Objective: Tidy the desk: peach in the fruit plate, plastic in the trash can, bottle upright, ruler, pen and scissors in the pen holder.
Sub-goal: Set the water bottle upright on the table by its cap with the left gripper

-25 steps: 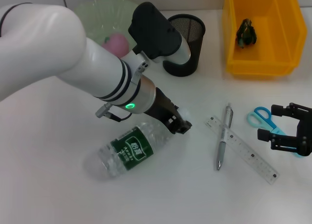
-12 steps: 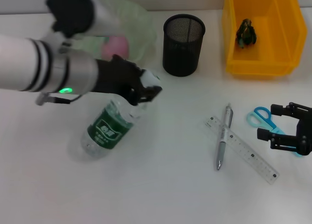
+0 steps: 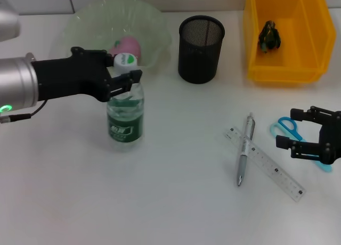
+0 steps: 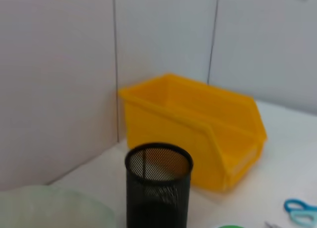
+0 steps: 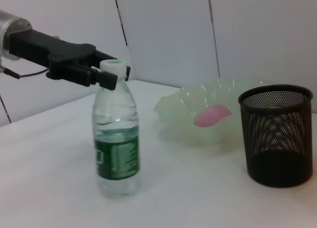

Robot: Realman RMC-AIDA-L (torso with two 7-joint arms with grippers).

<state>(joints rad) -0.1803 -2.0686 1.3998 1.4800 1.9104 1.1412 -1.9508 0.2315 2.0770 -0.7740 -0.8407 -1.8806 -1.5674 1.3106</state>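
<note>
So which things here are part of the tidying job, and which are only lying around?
Job: bottle at the left claw, peach, fruit plate, pen holder, trash can, pen, ruler, scissors, dark plastic.
Lying around: nothing.

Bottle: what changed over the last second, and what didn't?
The left gripper, gripping the bottle at the neck, swung it up from lying on the desk to standing upright in front of the fruit plate. The right gripper shifted slightly above the scissors. Pen, ruler, pen holder, trash can and peach stayed put.
</note>
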